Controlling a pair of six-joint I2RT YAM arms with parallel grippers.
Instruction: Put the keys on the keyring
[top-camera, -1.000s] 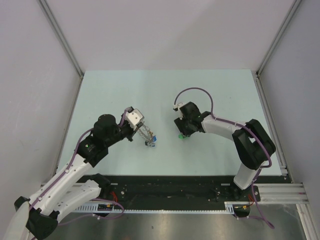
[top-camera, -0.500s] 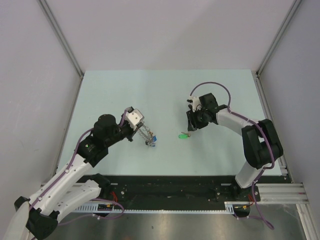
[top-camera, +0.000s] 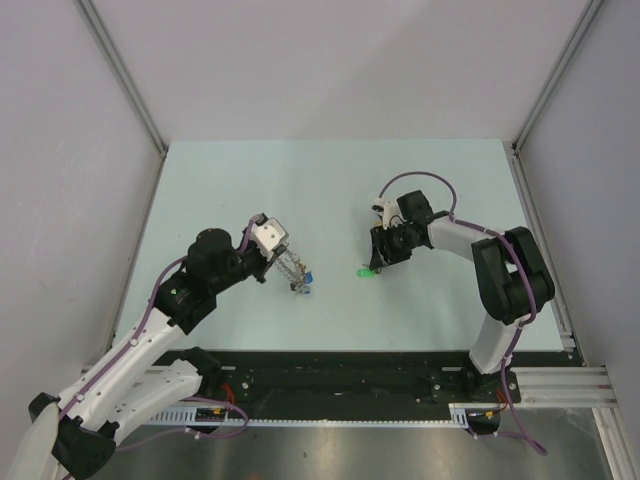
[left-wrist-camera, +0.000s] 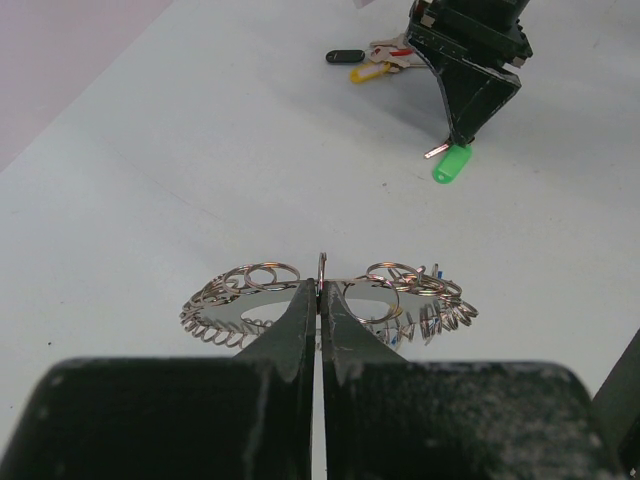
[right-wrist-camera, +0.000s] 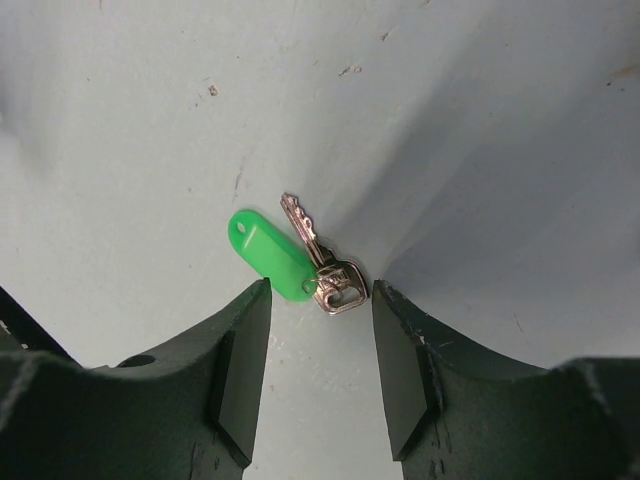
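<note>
My left gripper (top-camera: 290, 264) is shut on the keyring (left-wrist-camera: 222, 313), a flat grey ring with a fringe of small split rings, and holds it edge-on high above the table (left-wrist-camera: 320, 288). A blue tag (top-camera: 311, 277) hangs at the ring's right side. A key with a green tag (top-camera: 365, 271) lies flat on the table, apart from the ring. My right gripper (right-wrist-camera: 320, 288) is open low over it, its fingertips either side of the key's metal head (right-wrist-camera: 338, 283), with the green tag (right-wrist-camera: 268, 255) just ahead. The left wrist view shows the right gripper (left-wrist-camera: 462, 130) right behind the green tag (left-wrist-camera: 452, 165).
More keys with black (left-wrist-camera: 345, 57), yellow (left-wrist-camera: 366, 73) and red tags lie in a bunch on the far side of the right gripper. Metal frame posts and white walls bound the pale green table (top-camera: 250, 180).
The right gripper pulled back to the right, uncovering the green-tagged key on the table, then came back a little toward it. The left arm and keyring have not moved.
</note>
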